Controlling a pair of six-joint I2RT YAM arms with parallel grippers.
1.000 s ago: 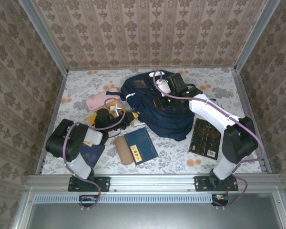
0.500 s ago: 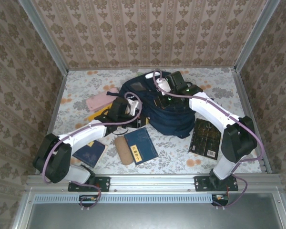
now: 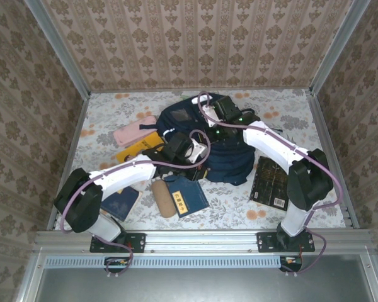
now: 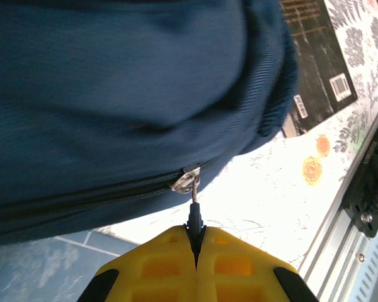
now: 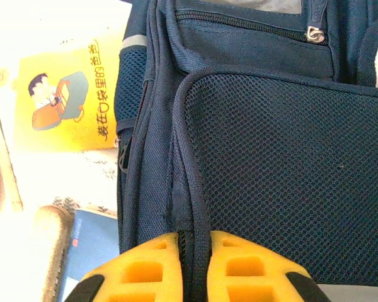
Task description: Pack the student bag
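Left gripper [image 4: 195, 244]: yellow fingers pressed fully together, pinching the dark tab of a zipper pull [image 4: 193, 217].
Zipper pull: stretched straight between the fingertips and the silver slider [image 4: 185, 180], which sits on the dark zipper line along the bag's lower edge.
Right gripper [image 5: 194, 251]: fingers almost together, clamped on a raised navy seam ridge [image 5: 188, 189] of the bag, just beside the mesh panel [image 5: 283, 176].
Student bag [image 3: 227, 157]: navy backpack lying flat on the middle of the table [image 3: 239, 207], towards its far side.
Left arm [image 3: 123, 175]: reaches from the near left to the bag's near-left edge.
Right arm [image 3: 274, 141]: arches from the near right over the bag's far part.
Yellow book [image 5: 69, 94]: cartoon cover, lying just beside the bag's left side.
Blue book [image 3: 186, 195]: on the near side of the bag, close to its edge, below the left gripper in the top view.
Tan case [image 3: 164, 198]: touching or just beside the blue book's left edge; which, I cannot tell.
Black book [image 3: 272, 181]: just beside the bag's near-right bulge.
Pink pouch [image 3: 133, 132]: left of the bag, beyond the yellow book.
Dark blue notebook [image 3: 121, 202]: near left, partly under the left arm.
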